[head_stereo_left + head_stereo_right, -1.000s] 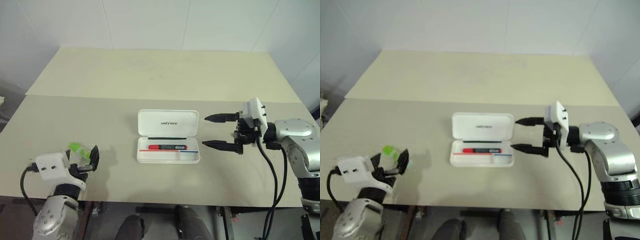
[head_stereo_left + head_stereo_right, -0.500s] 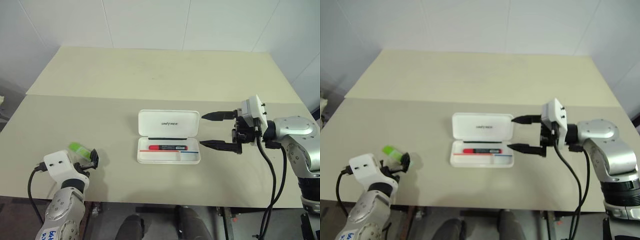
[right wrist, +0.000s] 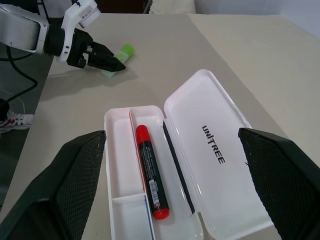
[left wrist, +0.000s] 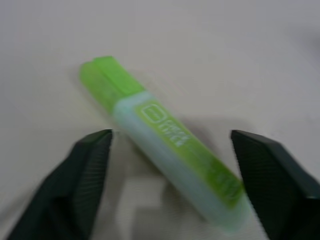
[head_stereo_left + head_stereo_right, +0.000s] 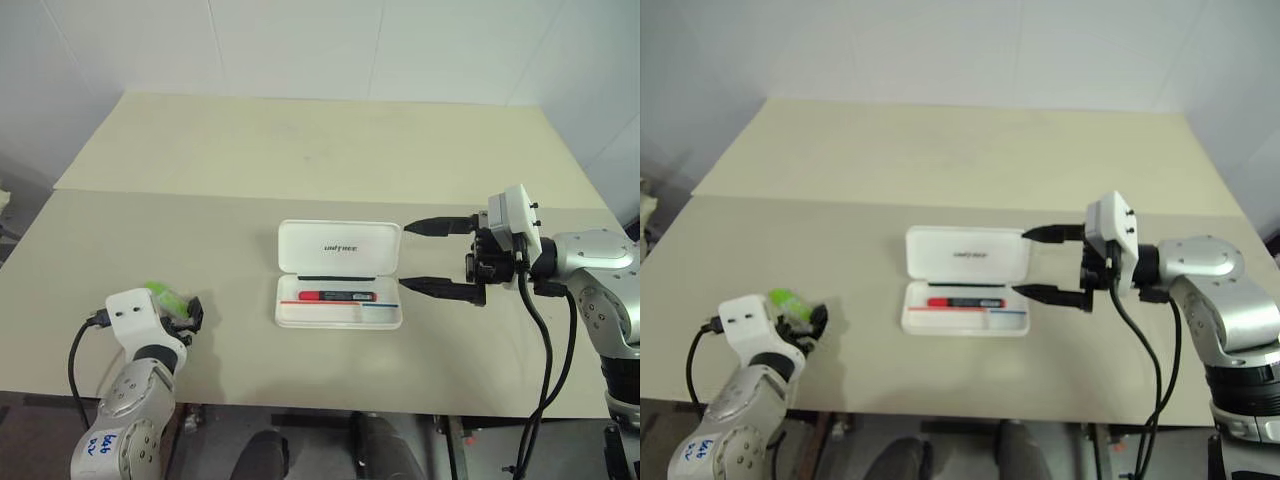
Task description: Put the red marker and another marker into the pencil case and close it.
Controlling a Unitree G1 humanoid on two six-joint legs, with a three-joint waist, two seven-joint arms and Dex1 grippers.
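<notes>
The pencil case lies open at the table's centre, its lid laid back and flat. The red marker rests lengthwise in its tray. The other marker, a green highlighter, lies flat near the front left. My left gripper is low over the highlighter and open, one finger on each side of it with gaps showing. My right gripper hovers open just right of the case, with its fingers pointing toward it and nothing between them.
A thin red-and-blue edge runs along the case's inner divider. The beige table stretches bare behind the case, with a seam across it. Its front edge runs close below the left gripper.
My left gripper has dropped and tipped down over the highlighter, and its fingers have drawn closer together. The right gripper has stayed nearly in place.
</notes>
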